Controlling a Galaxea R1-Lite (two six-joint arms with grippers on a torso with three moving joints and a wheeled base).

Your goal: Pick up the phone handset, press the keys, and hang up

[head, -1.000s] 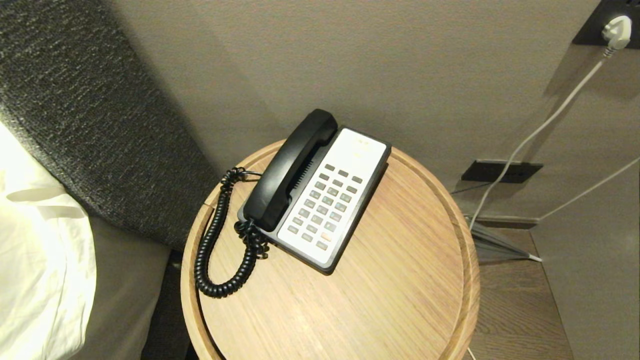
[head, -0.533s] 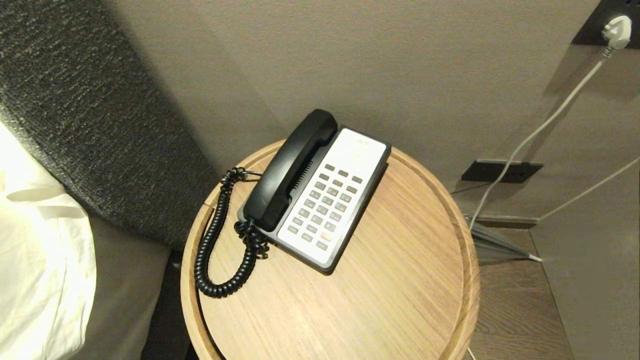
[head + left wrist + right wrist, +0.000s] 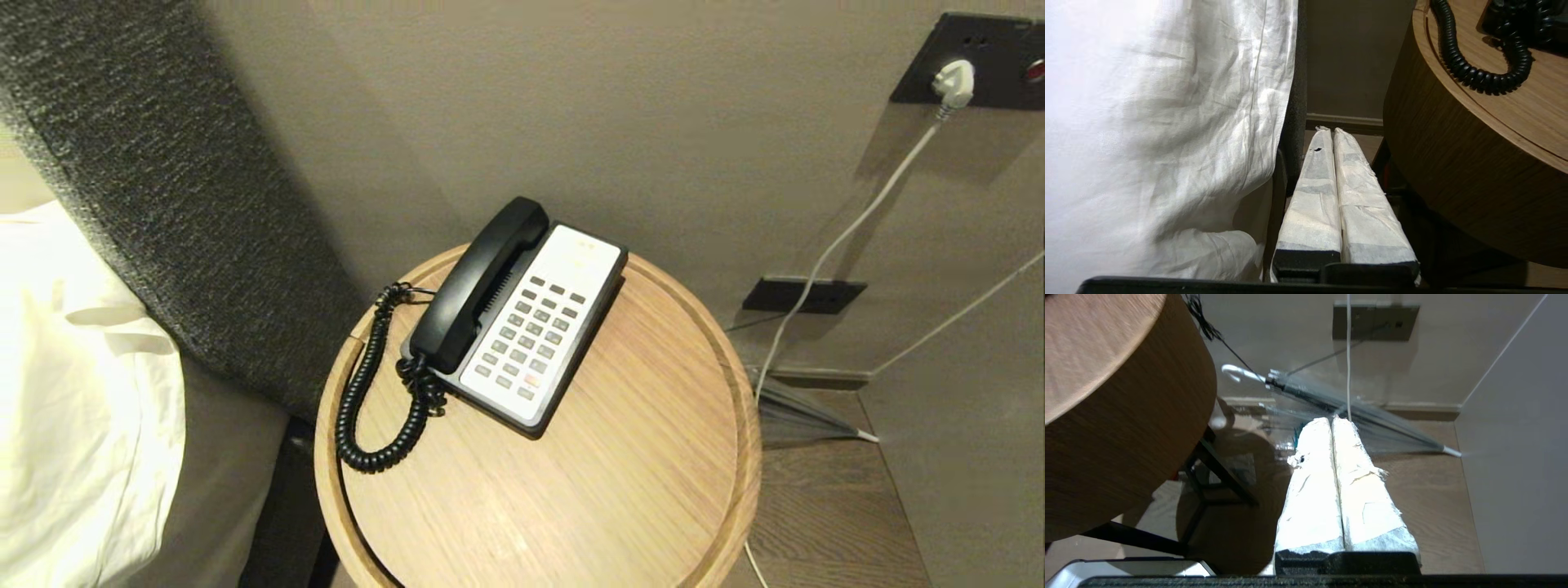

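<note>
The glossy black phone handset [image 3: 482,282] lies in its cradle along the left side of the black-and-white phone base [image 3: 549,322], whose grey keys [image 3: 531,335] face up. Its black coiled cord [image 3: 367,392] loops over the round wooden table [image 3: 620,490] and shows again as the cord [image 3: 1482,73] in the left wrist view. Neither arm is in the head view. My left gripper [image 3: 1329,130] hangs shut and empty below the table's edge, between bed and table. My right gripper [image 3: 1331,419] hangs shut and empty over the floor, right of the table.
A white pillow [image 3: 73,392] and grey headboard [image 3: 163,204] stand left of the table. Behind it is the wall with a socket plate [image 3: 971,61], a white plug and cable [image 3: 849,229]. A clear folded umbrella [image 3: 1355,412] lies on the wooden floor [image 3: 841,506].
The head view has risen and tilted: the whole scene has shifted, the table and phone look smaller and the wall socket has come further into view. The phone itself has not moved.
</note>
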